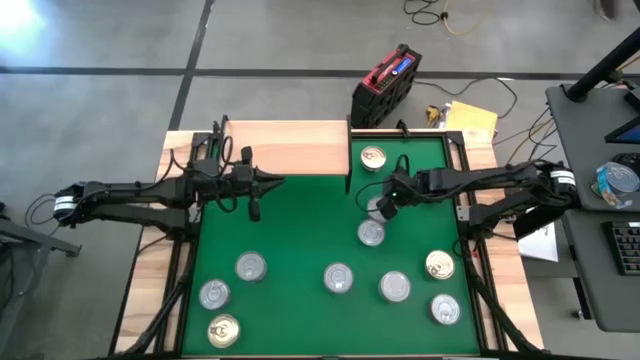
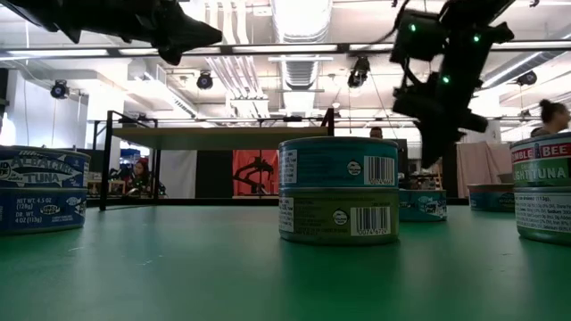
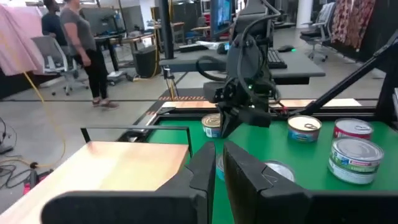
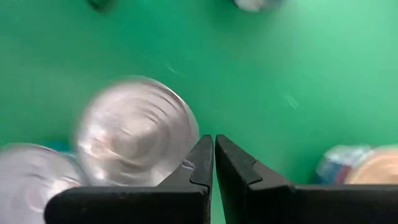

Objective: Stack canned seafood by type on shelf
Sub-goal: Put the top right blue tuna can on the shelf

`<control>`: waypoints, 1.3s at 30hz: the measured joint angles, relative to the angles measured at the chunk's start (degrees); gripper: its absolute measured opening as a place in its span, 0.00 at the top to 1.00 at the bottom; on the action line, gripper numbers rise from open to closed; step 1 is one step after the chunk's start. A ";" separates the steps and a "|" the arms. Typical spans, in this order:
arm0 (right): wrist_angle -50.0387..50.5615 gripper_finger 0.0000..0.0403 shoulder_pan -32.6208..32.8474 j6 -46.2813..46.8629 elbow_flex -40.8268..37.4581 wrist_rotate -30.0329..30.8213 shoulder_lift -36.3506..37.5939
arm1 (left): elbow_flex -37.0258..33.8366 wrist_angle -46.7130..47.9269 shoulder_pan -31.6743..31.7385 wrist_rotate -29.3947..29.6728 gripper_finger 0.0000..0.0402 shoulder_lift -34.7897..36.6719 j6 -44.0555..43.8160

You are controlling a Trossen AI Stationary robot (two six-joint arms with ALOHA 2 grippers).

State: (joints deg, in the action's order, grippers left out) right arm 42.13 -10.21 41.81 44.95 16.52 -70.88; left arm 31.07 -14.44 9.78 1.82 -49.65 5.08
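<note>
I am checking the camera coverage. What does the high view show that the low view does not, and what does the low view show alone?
Only the high view shows the lids of the small round flat tins, such as the gold-topped tin, and the bare top of the light-wood shelf board. Only the low view shows side labels and stacking: a teal-sided tin sits on another tin. Both show the green mat, the shut left end effector and the right end effector.

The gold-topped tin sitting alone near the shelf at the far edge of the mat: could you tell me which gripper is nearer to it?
The right gripper, shut, hovers just beside the gold-topped tin. The left gripper, also shut, sits farther off, at the shelf's front edge.
</note>
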 joint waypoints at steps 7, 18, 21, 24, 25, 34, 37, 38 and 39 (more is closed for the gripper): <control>3.53 0.98 0.71 4.77 -0.53 -0.51 -3.37 | 0.00 2.67 -0.27 -0.95 0.96 0.00 -1.38; -8.27 0.98 2.09 1.97 -0.64 -5.43 -11.43 | -0.01 4.14 -4.77 -1.46 0.96 0.00 -1.58; -13.16 0.98 2.15 0.61 -0.64 -8.28 -12.60 | -0.02 4.83 -6.01 -1.44 0.96 -0.01 -2.41; -18.04 0.98 2.22 -1.06 -0.64 -8.94 -13.81 | -0.01 5.28 -6.96 -1.37 0.96 -0.64 -3.25; -19.53 0.98 2.22 -1.66 -0.64 -9.01 -14.23 | -0.02 5.25 -7.22 -1.28 0.96 -1.04 -3.53; -19.46 0.98 1.94 -3.79 -0.13 -2.29 -15.20 | -0.02 4.99 -7.76 -0.98 0.96 -5.84 -6.23; -18.50 0.98 1.94 -3.98 0.02 1.85 -13.39 | -0.02 3.94 -7.86 -0.88 0.96 -7.07 -6.85; -19.02 0.98 1.94 -4.38 0.02 2.51 -12.60 | -0.02 3.46 -7.87 -0.85 0.96 -7.49 -6.93; -19.91 0.98 2.09 -5.11 0.02 2.93 -11.91 | -0.02 3.12 -7.89 -0.85 0.96 -7.93 -6.96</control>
State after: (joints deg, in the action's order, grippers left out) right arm 22.22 -8.12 36.70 44.97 19.44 -82.80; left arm 31.05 -11.32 1.89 0.97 -57.58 -1.87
